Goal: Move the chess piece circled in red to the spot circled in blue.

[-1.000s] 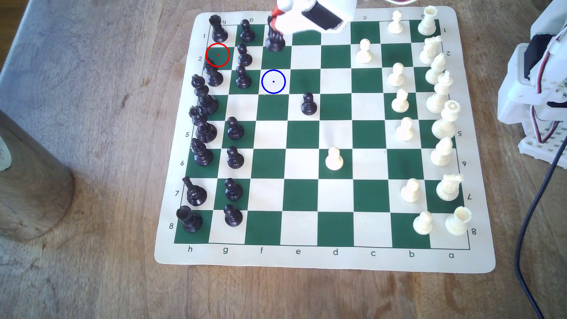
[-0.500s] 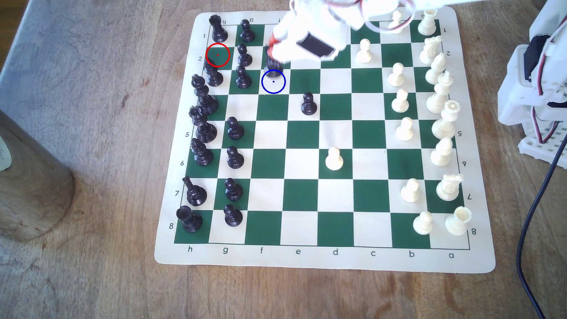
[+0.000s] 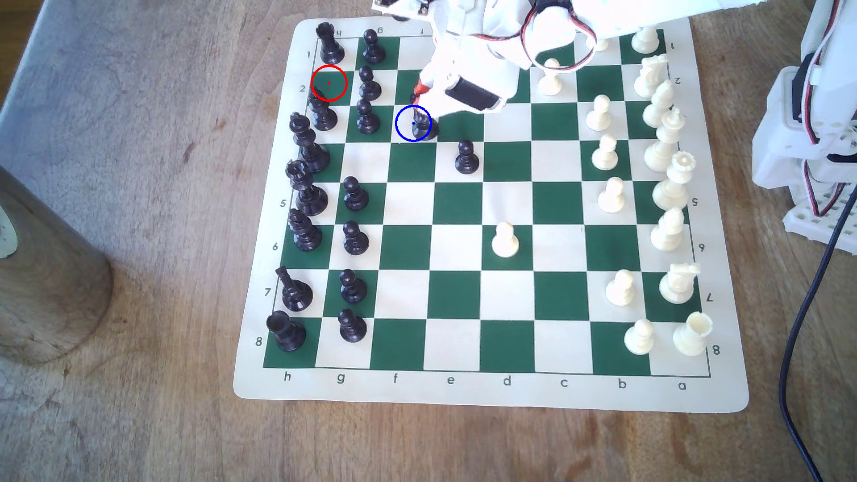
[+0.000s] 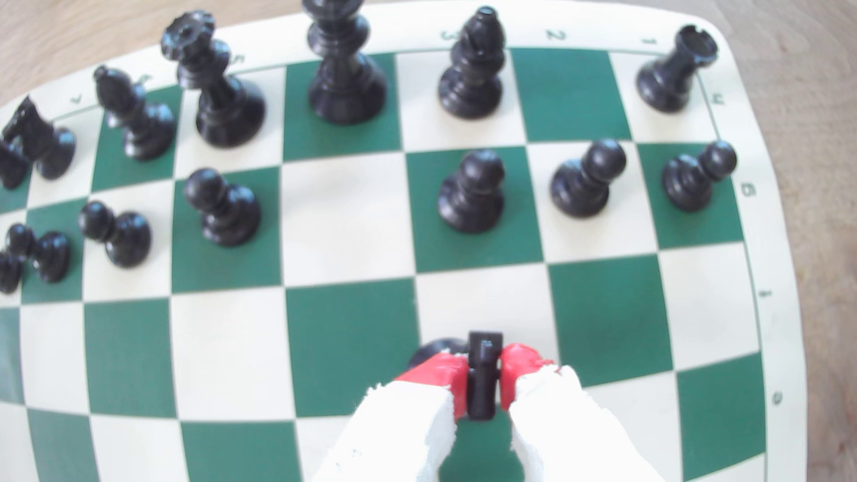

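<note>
1. Exterior view:
   - Board squares of green and cream are seen on a cream vinyl chess mat (image 3: 723, 398) laid on a wooden table (image 3: 139, 417).
   - The white printed claw with red-tipped fingers (image 3: 419, 99) is reached down from the top of the picture, and the black knight with a horse-head top and round flared base (image 3: 423, 126) is gripped in it.
   - The knight's base is placed at the thin blue ring with a blue centre dot on a cream square (image 3: 404, 121), overlapping the ring's side toward the exterior view's right. Whether the base is resting on the mat or held just above it cannot be told.
   - The red-ringed green square (image 3: 329, 83) is left bare, to the exterior view's left of the claw and nearer the picture's top.
   - A ball-headed black pawn (image 3: 367, 118) is stood just beside the ring, on the exterior view's left.

2. Wrist view:
   - The red fingertips (image 4: 440, 373) are pressed against both flanks of the knight's head (image 4: 484, 371), so the claw is closed on the piece.
   - The knight's long axis is held tilted, with its base out to the wrist view's left of the claw, over a cream square.
   - A small shift toward the exterior view's left is judged to be needed for centring, after which lowering and opening would be called for.
</note>
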{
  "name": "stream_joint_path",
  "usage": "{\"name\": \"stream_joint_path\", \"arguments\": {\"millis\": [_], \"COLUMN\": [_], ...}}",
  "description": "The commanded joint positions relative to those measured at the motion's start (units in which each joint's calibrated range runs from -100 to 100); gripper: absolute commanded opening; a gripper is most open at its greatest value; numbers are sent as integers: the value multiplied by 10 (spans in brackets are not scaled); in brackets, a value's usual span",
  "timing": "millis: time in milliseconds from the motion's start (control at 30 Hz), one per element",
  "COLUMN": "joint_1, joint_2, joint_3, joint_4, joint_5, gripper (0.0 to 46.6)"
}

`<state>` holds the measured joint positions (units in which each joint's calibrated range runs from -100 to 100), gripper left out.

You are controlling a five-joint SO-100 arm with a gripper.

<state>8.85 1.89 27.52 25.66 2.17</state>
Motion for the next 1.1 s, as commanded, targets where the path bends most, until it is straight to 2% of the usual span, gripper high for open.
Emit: {"name": "stream_joint_path", "arguments": {"millis": [0, 900, 1000, 1067], "joint_1": [-1, 18, 17, 17], "joint_2": [-6, 55, 55, 56], "joint_3": [-71, -121, -121, -121], "joint_4": [-13, -25, -25, -25], "joint_5": [0, 15, 18, 20], "gripper": [5, 5, 21, 67]}}
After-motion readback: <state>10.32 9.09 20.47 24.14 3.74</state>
